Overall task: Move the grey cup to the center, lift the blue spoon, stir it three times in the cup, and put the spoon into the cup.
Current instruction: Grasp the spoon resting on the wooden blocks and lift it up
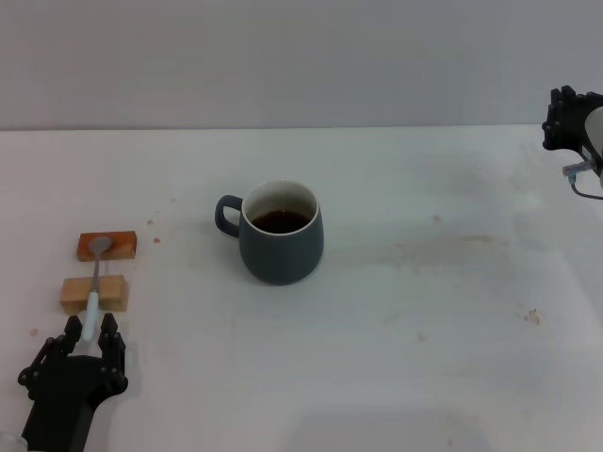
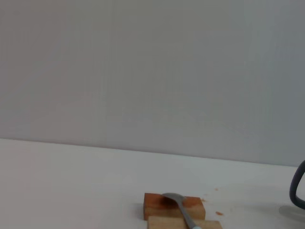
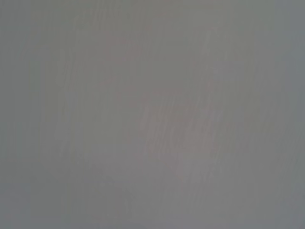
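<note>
left gripper at the spoon's handle end, cup mid-table

the grey cup (image 1: 281, 233) stood upright near the middle of the white table (image 1: 424, 311), its loop handle pointing toward the robot's left and dark brown liquid showing inside the pale interior. in the left wrist view only a sliver of its handle (image 2: 298, 187) showed at the picture's edge.

the blue spoon (image 1: 95, 282) lay well to the cup's left, bridged across two small wooden blocks: its silver bowl rested on the reddish block (image 1: 107, 246), farther from the robot, and its neck crossed the paler block (image 1: 93, 293), nearer the robot. the light blue handle ran on past the paler block toward the robot. the left wrist view showed the same pair, the reddish block (image 2: 174, 206) behind and the paler block (image 2: 185, 223) in front, with the spoon (image 2: 182, 209) lying over both.

the left gripper (image 1: 89, 336) sat low at the near left of the table, its black fingers spread apart, one on each side of the handle's tip; whether they touched it could not be told.

the right gripper (image 1: 569, 121) was held up at the far right edge, well away from everything; whether its fingers were spread or together could not be told. the right wrist view showed only a blank grey surface.
</note>
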`<state>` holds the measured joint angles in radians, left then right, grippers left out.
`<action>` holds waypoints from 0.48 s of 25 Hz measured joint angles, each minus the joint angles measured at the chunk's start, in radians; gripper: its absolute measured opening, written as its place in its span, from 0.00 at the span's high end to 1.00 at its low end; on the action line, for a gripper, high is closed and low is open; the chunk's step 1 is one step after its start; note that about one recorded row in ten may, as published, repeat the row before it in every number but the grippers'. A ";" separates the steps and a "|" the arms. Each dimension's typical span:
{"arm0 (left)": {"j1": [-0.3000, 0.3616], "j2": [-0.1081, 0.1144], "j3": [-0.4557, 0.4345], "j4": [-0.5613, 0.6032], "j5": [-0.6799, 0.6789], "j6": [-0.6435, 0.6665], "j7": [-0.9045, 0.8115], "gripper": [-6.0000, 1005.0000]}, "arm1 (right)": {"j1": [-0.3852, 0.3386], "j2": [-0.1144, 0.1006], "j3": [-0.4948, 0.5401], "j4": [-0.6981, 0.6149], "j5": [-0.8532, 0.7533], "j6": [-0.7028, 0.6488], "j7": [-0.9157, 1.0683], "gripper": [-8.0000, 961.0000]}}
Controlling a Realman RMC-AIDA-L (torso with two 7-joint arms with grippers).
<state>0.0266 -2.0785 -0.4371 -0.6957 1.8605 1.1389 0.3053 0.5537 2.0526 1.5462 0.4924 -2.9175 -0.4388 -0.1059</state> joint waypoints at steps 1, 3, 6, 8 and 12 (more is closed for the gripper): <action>-0.003 0.000 0.002 0.002 -0.007 -0.002 0.000 0.62 | 0.000 0.000 0.000 0.000 0.000 0.000 0.000 0.92; -0.004 0.000 0.004 0.002 -0.010 -0.003 0.000 0.62 | 0.000 0.000 0.000 0.000 0.000 0.000 0.000 0.92; -0.008 0.000 0.012 0.005 -0.022 -0.004 0.000 0.63 | 0.000 0.000 0.000 0.000 0.000 0.000 0.000 0.92; -0.008 0.000 0.012 0.005 -0.022 -0.004 0.000 0.64 | 0.000 0.000 0.000 0.000 0.000 0.000 0.000 0.92; -0.008 0.000 0.012 0.005 -0.023 -0.005 0.000 0.65 | 0.000 0.000 0.000 0.000 0.000 0.000 -0.001 0.92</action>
<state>0.0181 -2.0784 -0.4247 -0.6903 1.8372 1.1343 0.3053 0.5537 2.0524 1.5462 0.4924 -2.9175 -0.4387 -0.1064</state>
